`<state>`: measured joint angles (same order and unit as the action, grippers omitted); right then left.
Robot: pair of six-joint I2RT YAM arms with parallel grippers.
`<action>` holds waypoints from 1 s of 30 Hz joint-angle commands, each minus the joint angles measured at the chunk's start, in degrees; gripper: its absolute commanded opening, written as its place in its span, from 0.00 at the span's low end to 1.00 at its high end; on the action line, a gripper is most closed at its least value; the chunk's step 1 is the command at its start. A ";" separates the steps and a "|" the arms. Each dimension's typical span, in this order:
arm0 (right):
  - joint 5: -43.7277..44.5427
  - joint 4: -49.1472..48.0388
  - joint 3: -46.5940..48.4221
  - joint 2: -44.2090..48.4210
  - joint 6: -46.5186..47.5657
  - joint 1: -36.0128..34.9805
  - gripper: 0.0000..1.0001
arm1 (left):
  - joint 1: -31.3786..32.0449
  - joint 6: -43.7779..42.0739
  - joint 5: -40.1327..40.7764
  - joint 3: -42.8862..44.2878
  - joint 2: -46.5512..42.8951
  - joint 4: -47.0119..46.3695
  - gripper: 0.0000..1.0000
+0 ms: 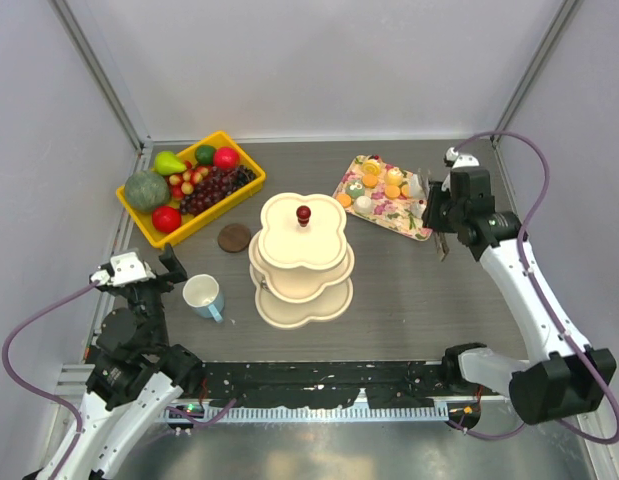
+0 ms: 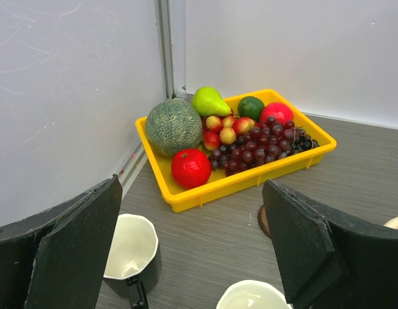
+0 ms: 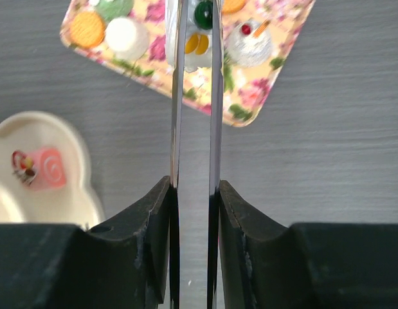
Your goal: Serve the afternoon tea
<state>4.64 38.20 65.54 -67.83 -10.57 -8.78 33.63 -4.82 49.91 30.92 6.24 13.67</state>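
Observation:
The cream three-tier stand [image 1: 301, 262] with its red knob [image 1: 303, 214] stands mid-table; a pink roll pastry [image 3: 44, 167] lies on its lowest tier. My right gripper [image 1: 434, 215] [image 3: 195, 193] is shut on metal tongs [image 3: 177, 96], whose blades hold a fruit pastry [image 3: 200, 29] above the floral tray [image 3: 269, 84]. My left gripper [image 1: 161, 272] [image 2: 192, 248] is open and empty above the dark mug [image 2: 131, 251] and the pale blue mug [image 1: 204, 297] [image 2: 253, 297].
The yellow bin of fruit [image 1: 189, 185] [image 2: 186, 193] stands at the back left by the wall. A brown coaster [image 1: 234, 237] lies between the bin and the stand. Orange biscuits [image 3: 87, 29] and other pastries remain on the floral tray [image 1: 421, 225].

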 commanded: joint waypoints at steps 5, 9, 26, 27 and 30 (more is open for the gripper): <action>2.83 -1.98 -11.73 11.31 -8.68 -12.31 0.29 | -0.32 -0.01 0.28 0.02 1.14 -2.07 0.99; 3.87 -1.02 -17.19 15.88 -12.28 -17.85 0.29 | -0.32 -0.01 0.01 -0.07 1.67 -2.16 0.99; 0.03 0.48 -27.56 24.85 -18.26 -35.52 0.29 | -0.49 -0.28 -0.16 -0.07 3.60 -2.51 0.99; -1.38 -0.83 -28.61 24.94 -18.70 -36.22 0.29 | -0.41 -0.37 -0.16 -0.07 3.69 -2.42 0.99; -3.76 -4.87 -30.81 24.94 -19.23 -38.06 0.29 | -0.41 -0.37 -0.25 -0.07 3.78 -2.33 0.99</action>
<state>4.67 40.62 36.56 -43.57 -27.83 -44.80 33.61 -4.97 49.89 30.92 9.21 13.56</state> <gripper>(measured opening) 0.356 0.991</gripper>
